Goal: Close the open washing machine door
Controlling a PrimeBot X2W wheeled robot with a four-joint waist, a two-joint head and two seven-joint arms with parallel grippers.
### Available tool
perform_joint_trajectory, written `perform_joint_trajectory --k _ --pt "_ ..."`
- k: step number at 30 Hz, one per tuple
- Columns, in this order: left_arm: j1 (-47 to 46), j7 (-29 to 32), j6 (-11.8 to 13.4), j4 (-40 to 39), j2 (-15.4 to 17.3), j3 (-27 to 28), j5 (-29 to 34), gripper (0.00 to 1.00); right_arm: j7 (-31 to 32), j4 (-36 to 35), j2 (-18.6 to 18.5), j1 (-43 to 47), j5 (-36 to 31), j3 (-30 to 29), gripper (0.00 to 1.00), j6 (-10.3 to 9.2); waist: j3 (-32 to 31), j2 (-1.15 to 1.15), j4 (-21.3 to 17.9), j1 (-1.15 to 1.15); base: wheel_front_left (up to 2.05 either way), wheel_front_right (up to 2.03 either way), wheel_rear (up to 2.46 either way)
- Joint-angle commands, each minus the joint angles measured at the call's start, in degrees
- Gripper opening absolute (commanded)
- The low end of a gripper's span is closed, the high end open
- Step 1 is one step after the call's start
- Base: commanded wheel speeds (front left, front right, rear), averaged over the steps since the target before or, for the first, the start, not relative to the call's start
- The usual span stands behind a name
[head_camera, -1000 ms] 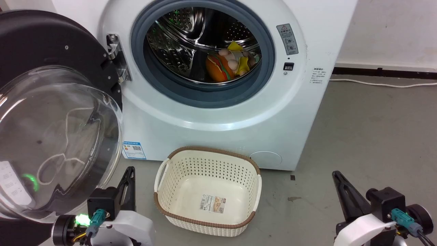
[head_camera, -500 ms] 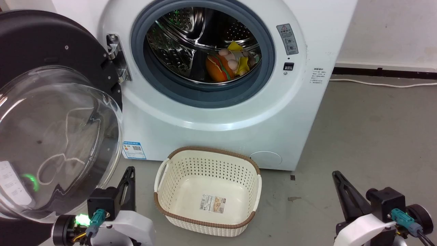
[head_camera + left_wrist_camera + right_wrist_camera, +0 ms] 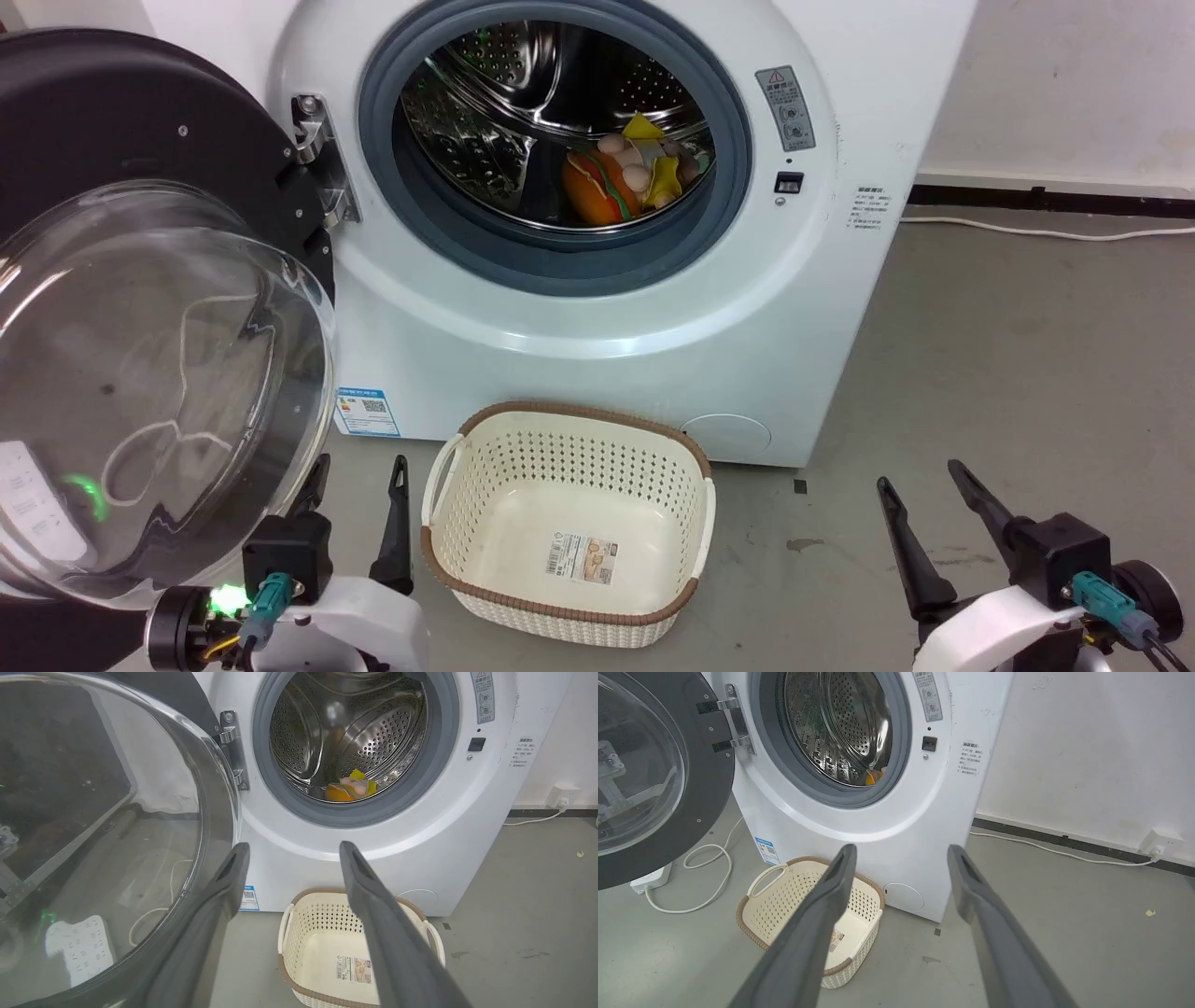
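fully open, the washing machine door (image 3: 159, 317) bulges in clear glass, black-rimmed; left gripper (image 3: 359, 467) and right gripper (image 3: 918, 474) fingers spread.

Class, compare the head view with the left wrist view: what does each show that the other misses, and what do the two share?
Head view's own: the right claw, open, and the green light glowing on the left arm's wrist. Left wrist view's own: the white wall socket where the cable ends. Shared: the washing machine door swung open on its hinge, the washing machine, the toys in its drum, the cream basket in front of it, and the open left claw.
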Motion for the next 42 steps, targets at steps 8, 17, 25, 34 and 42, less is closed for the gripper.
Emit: perform_joint_trajectory --k 8,17,25,34,42 --pt "0.0 -1.3 -0.2 0.4 0.0 -0.5 -0.8 1.0 -1.4 0.8 0.0 -0.1 1.7 0.1 1.0 0.01 -0.3 0.0 0.7 0.0 0.0 0.0 0.0" --pt "0.2 -2.7 -0.6 0.8 0.0 -0.9 -1.1 1.0 -2.7 1.8 0.1 -0.1 3.2 0.9 1.0 0.01 -0.8 0.0 3.9 0.0 0.0 0.0 0.0" --pt "0.6 -3.9 -0.9 0.8 0.0 -0.3 -1.2 1.0 -3.9 3.2 0.1 -1.0 4.6 3.0 1.0 0.01 -0.6 0.0 8.0 0.0 0.0 0.0 0.0" --pt "1.0 -4.8 -0.4 -0.1 0.0 0.7 -1.8 1.0 -4.9 4.5 0.1 -2.9 5.0 5.7 1.0 0.02 0.1 0.0 10.4 0.0 0.0 0.0 0.0" --pt "1.8 -5.8 0.3 -1.0 0.0 1.5 -2.5 1.0 -5.8 6.3 0.1 -4.9 5.7 8.2 1.0 0.02 0.5 0.0 12.6 0.0 -0.05 -0.05 -0.05"
